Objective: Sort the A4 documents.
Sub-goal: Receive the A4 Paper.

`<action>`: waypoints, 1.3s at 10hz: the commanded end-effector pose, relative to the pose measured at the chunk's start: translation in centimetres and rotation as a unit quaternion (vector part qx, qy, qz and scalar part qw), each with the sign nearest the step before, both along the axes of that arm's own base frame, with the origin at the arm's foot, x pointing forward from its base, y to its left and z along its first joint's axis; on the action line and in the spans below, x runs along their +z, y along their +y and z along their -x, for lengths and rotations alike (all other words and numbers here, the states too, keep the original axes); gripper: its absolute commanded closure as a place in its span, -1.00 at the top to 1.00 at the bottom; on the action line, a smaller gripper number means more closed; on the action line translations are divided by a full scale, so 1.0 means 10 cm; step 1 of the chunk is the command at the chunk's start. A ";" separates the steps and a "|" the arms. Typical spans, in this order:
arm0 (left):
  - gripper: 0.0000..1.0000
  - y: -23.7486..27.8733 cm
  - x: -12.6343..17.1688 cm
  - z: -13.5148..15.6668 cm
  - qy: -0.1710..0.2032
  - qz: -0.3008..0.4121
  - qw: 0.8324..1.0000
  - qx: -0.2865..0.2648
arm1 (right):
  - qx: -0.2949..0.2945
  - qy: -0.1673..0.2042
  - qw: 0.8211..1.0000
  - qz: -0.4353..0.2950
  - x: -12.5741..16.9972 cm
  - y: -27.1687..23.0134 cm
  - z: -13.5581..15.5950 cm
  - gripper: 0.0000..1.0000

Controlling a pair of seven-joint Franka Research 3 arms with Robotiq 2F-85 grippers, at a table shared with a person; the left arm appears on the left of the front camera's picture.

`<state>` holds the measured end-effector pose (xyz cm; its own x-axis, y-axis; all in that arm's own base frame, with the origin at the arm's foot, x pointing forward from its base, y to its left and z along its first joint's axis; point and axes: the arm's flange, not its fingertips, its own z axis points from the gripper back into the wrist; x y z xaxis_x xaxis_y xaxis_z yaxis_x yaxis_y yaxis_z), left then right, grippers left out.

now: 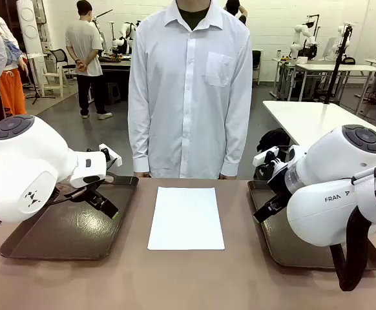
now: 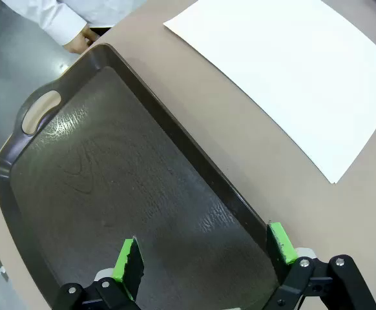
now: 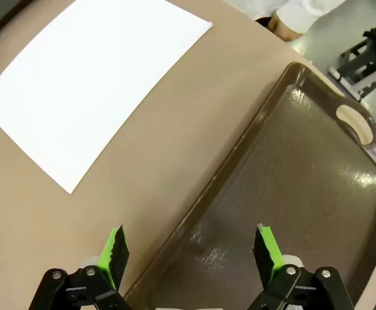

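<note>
Left fingers (image 2: pixel 128 258) spread over tray (image 2: pixel 78 168), sheet (image 2: pixel 285 71) apart

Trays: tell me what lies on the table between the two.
In the front view, a white A4 sheet lies flat between the left tray and the right tray, with bare table on either side of it.

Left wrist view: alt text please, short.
The open left gripper, green pads apart, hangs over a dark brown handled tray. Beside the tray, apart from it, a blank white A4 sheet lies flat on the tan table; a person's hand shows at the table's edge.
</note>
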<state>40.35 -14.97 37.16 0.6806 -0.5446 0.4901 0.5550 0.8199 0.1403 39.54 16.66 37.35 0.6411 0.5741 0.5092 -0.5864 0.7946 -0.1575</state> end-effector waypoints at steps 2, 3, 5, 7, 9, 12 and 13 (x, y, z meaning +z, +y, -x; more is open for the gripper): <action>1.00 0.00 0.00 0.00 0.000 0.000 1.000 0.000 | 0.000 0.000 1.000 0.000 0.00 0.00 0.00 1.00; 1.00 0.00 0.00 0.00 0.000 0.000 1.000 0.000 | 0.000 0.000 1.000 0.000 0.00 0.00 0.00 1.00; 1.00 0.00 0.00 0.00 0.000 0.000 1.000 0.000 | 0.000 0.000 1.000 0.000 0.00 0.00 0.00 1.00; 1.00 0.00 0.00 0.00 0.000 0.000 1.000 0.000 | 0.000 0.000 1.000 0.000 0.00 0.00 0.00 1.00; 1.00 0.00 0.00 0.00 0.000 0.000 1.000 0.000 | 0.000 0.000 1.000 0.000 0.00 0.00 0.00 1.00; 1.00 0.00 0.00 0.00 0.000 0.000 1.000 0.000 | 0.000 0.000 1.000 0.000 0.00 0.00 0.00 1.00; 1.00 0.00 0.00 0.00 0.000 0.000 1.000 0.000 | 0.000 0.000 1.000 0.000 0.00 0.00 0.00 1.00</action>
<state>40.34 -15.00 37.16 0.6803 -0.5449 0.4901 0.5554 0.8197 0.1404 39.54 16.66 37.35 0.6410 0.5745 0.5091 -0.5865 0.7944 -0.1579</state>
